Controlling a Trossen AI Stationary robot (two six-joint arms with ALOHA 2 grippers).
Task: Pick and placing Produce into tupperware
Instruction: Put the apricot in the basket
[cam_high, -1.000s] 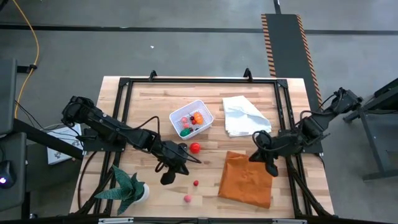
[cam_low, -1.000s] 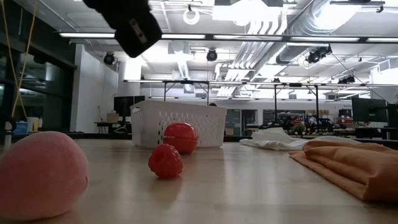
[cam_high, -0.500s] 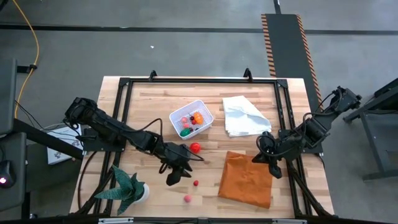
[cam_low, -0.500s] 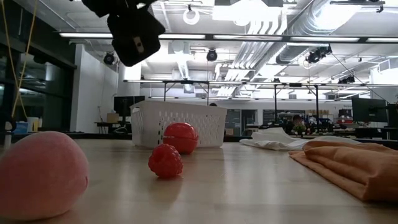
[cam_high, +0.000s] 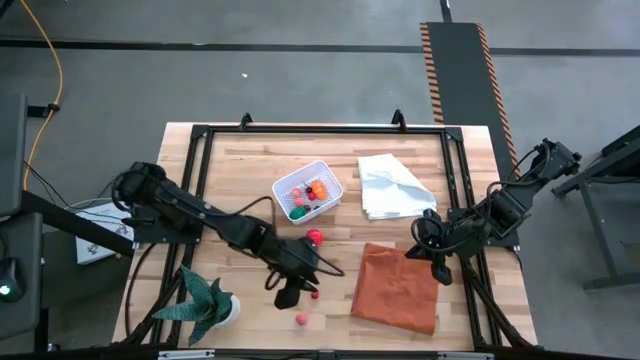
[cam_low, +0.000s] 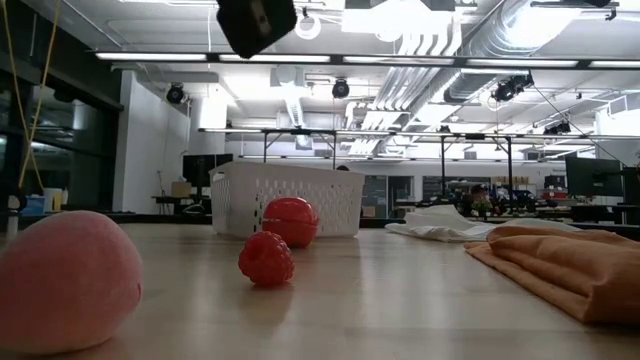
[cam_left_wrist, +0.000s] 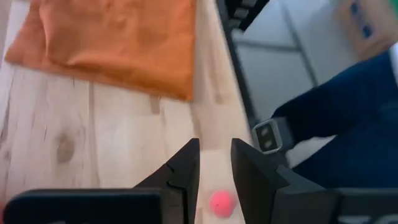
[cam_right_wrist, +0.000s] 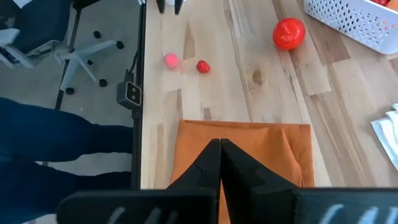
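The white mesh tupperware (cam_high: 308, 191) holds several small produce pieces. Outside it, on the wood, lie a red tomato (cam_high: 315, 237), a small red raspberry (cam_high: 314, 294) and a pink ball (cam_high: 301, 320). My left gripper (cam_high: 289, 297) hangs above the table between the raspberry and the pink ball. Its fingers (cam_left_wrist: 214, 163) stand slightly open and hold nothing; the pink ball (cam_left_wrist: 221, 203) shows on the table through the gap. My right gripper (cam_right_wrist: 219, 148) is shut and hovers over the orange cloth (cam_high: 395, 290).
A white cloth (cam_high: 392, 187) lies at the far right, and a green potted plant (cam_high: 208, 305) stands at the near left corner. A black frame (cam_high: 200, 150) borders the table. A person in dark blue (cam_left_wrist: 348, 124) and an office chair (cam_right_wrist: 81, 43) are beyond the near edge.
My left gripper has moved away from the tomato toward the table's near edge and a little to the right, and has risen. It now hangs close to the raspberry and the pink ball. No produce has moved.
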